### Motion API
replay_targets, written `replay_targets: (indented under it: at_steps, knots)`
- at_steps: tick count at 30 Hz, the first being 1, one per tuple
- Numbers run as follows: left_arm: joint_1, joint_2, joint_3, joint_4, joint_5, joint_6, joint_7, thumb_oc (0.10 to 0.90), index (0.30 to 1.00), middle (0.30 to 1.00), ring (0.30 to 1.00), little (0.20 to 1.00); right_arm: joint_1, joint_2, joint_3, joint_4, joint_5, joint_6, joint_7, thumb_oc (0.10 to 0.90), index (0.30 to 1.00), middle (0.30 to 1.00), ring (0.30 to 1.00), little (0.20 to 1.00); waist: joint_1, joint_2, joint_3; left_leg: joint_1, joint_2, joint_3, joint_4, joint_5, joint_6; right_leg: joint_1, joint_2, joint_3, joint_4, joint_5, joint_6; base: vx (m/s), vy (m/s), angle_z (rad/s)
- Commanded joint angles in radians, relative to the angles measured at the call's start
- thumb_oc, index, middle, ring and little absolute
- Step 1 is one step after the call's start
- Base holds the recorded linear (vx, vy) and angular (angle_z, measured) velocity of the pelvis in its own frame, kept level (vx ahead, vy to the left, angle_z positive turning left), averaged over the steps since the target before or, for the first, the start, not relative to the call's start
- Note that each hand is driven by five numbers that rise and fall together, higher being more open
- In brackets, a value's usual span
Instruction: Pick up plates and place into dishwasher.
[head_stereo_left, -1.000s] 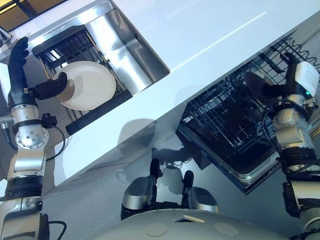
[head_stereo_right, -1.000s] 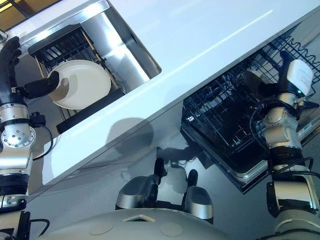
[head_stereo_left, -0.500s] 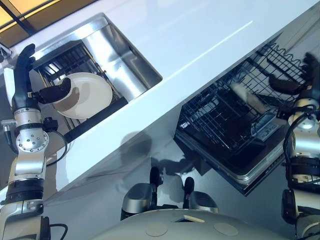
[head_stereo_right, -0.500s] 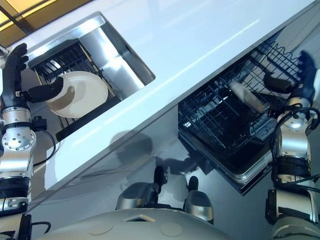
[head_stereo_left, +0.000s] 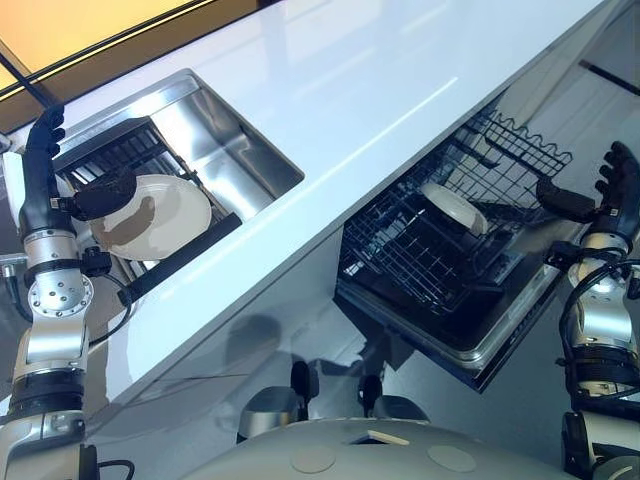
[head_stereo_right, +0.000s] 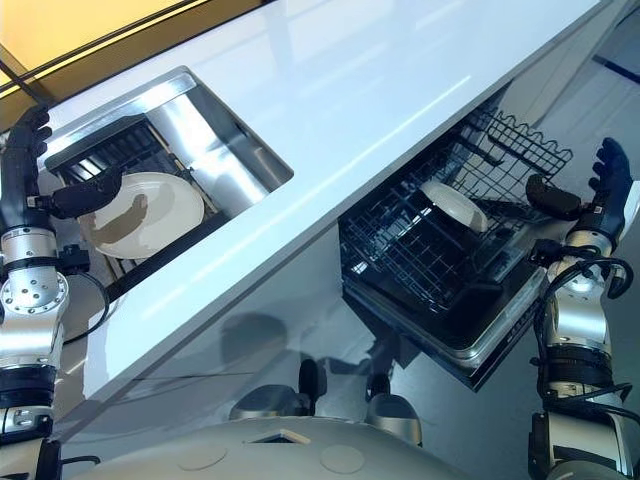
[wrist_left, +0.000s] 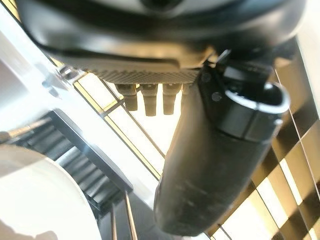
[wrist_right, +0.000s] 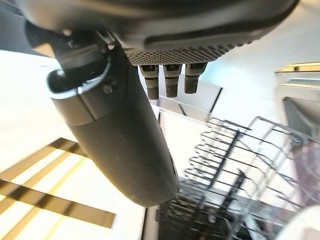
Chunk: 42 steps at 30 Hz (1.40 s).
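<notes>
A white plate (head_stereo_left: 150, 215) lies on a black rack in the sink (head_stereo_left: 235, 150) at the left. My left hand (head_stereo_left: 42, 165) stands at the plate's left edge, fingers straight, thumb (wrist_left: 210, 165) stretched across the rim; it is open. A second white plate (head_stereo_left: 455, 205) leans in the pulled-out dishwasher rack (head_stereo_left: 400, 260) at the right. Open and empty, my right hand (head_stereo_left: 612, 185) hovers to the right of that rack, apart from the plate, with its thumb (wrist_right: 120, 140) pointing toward the wire basket (wrist_right: 225, 150).
A long white counter (head_stereo_left: 330, 80) runs diagonally between the sink and the dishwasher. The dishwasher door (head_stereo_left: 500, 330) lies open below the rack. A raised wire section (head_stereo_left: 520, 140) stands at the rack's far end. Grey floor lies below the counter.
My right hand let go of a plate, which now rests in the dishwasher rack, and drew back to the right. The left hand stays at the sink plate. The camera has shifted.
</notes>
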<state>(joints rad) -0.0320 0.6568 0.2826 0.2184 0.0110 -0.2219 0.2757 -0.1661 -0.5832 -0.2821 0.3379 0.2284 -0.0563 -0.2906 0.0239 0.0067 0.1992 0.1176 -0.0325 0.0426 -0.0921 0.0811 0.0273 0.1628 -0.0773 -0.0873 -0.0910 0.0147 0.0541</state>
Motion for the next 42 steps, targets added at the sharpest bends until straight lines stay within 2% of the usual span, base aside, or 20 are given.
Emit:
replay_targets:
  at_steps: [1, 5, 7, 12, 17, 22, 27, 30, 34, 42]
  knots:
    - [-0.020, 0.075, 0.062, 0.025, 0.080, -0.083, 0.002, 0.800, 0.900, 0.900, 0.900, 0.900, 0.021, -0.023, -0.038, -0.101, 0.094, -0.129, 0.159, 0.800, 0.900, 0.900, 0.900, 0.900, -0.002, 0.029, -0.146, 0.049, -0.029, 0.024, 0.014, -0.174, 0.013, -0.069, 0.010, -0.036, 0.065, -0.075, 0.056, -0.03, 0.004, -0.06]
    - [0.000, 0.108, 0.091, 0.032, 0.110, -0.051, -0.037, 0.800, 0.900, 0.900, 0.900, 0.900, 0.083, 0.025, -0.038, -0.103, 0.084, -0.203, 0.223, 0.800, 0.900, 0.900, 0.900, 0.900, -0.019, 0.037, -0.148, 0.048, -0.027, 0.031, 0.015, -0.175, 0.017, -0.078, 0.012, -0.027, 0.075, -0.079, 0.054, -0.04, 0.018, -0.03]
    - [0.005, 0.126, 0.103, 0.040, 0.121, -0.026, -0.062, 0.800, 0.900, 0.900, 0.900, 0.900, 0.101, 0.043, -0.027, -0.124, 0.081, -0.218, 0.247, 0.800, 0.900, 0.900, 0.900, 0.900, -0.026, 0.043, -0.146, 0.046, -0.027, 0.034, 0.018, -0.176, 0.020, -0.083, 0.013, -0.021, 0.081, -0.081, 0.053, -0.05, 0.037, -0.03]
    - [-0.001, 0.191, 0.101, 0.097, 0.168, 0.072, -0.168, 0.800, 0.900, 0.900, 0.900, 0.900, 0.136, 0.076, 0.037, -0.206, 0.084, -0.194, 0.396, 0.800, 0.900, 0.900, 0.900, 0.900, -0.048, 0.060, -0.133, 0.038, -0.029, 0.043, 0.039, -0.184, 0.026, -0.097, 0.010, -0.010, 0.093, -0.081, 0.053, -0.04, 0.055, -0.13]
    - [-0.018, 0.265, 0.072, 0.204, 0.186, 0.131, -0.261, 0.800, 0.900, 0.900, 0.900, 0.900, 0.151, 0.077, 0.109, -0.244, 0.099, -0.173, 0.486, 0.800, 0.900, 0.900, 0.900, 0.900, -0.062, 0.074, -0.122, 0.037, -0.034, 0.041, 0.042, -0.188, 0.033, -0.102, 0.006, -0.005, 0.105, -0.088, 0.061, -0.03, 0.081, -0.05]
    - [-0.040, 0.344, 0.052, 0.294, 0.193, 0.137, -0.294, 0.800, 0.900, 0.900, 0.900, 0.900, 0.164, 0.065, 0.153, -0.244, 0.106, -0.140, 0.519, 0.800, 0.900, 0.900, 0.900, 0.900, -0.071, 0.082, -0.116, 0.030, -0.041, 0.041, 0.041, -0.185, 0.040, -0.121, -0.003, 0.005, 0.118, -0.082, 0.072, 0.01, 0.113, -0.05]
    - [-0.073, 0.380, 0.026, 0.324, 0.175, 0.170, -0.341, 0.800, 0.900, 0.900, 0.900, 0.900, 0.173, 0.049, 0.187, -0.252, 0.113, -0.115, 0.544, 0.800, 0.900, 0.900, 0.900, 0.900, -0.079, 0.088, -0.095, 0.009, -0.048, 0.045, 0.065, -0.192, 0.052, -0.158, -0.015, 0.015, 0.155, -0.084, 0.080, 0.01, 0.129, -0.07]
    - [-0.102, 0.391, -0.001, 0.334, 0.178, 0.200, -0.342, 0.800, 0.900, 0.900, 0.900, 0.900, 0.171, 0.041, 0.212, -0.261, 0.101, -0.104, 0.556, 0.800, 0.900, 0.900, 0.900, 0.900, -0.083, 0.092, -0.070, -0.015, -0.058, 0.041, 0.085, -0.194, 0.062, -0.198, -0.021, 0.026, 0.189, -0.081, 0.084, -0.01, 0.184, -0.11]
    - [-0.114, 0.401, -0.015, 0.345, 0.158, 0.208, -0.338, 0.800, 0.900, 0.900, 0.900, 0.900, 0.164, 0.024, 0.229, -0.259, 0.100, -0.106, 0.559, 0.800, 0.900, 0.900, 0.900, 0.900, -0.083, 0.095, -0.046, -0.043, -0.067, 0.039, 0.095, -0.187, 0.067, -0.235, -0.026, 0.040, 0.211, -0.072, 0.090, -0.03, 0.146, -0.09]
    - [-0.138, 0.390, -0.009, 0.336, 0.009, 0.217, -0.367, 0.800, 0.900, 0.900, 0.900, 0.900, 0.159, 0.019, 0.244, -0.244, 0.075, -0.121, 0.544, 0.800, 0.900, 0.900, 0.900, 0.900, -0.081, 0.101, 0.002, -0.086, -0.076, 0.046, 0.101, -0.171, 0.069, -0.286, -0.028, 0.059, 0.238, -0.047, 0.099, -0.03, 0.110, -0.02]
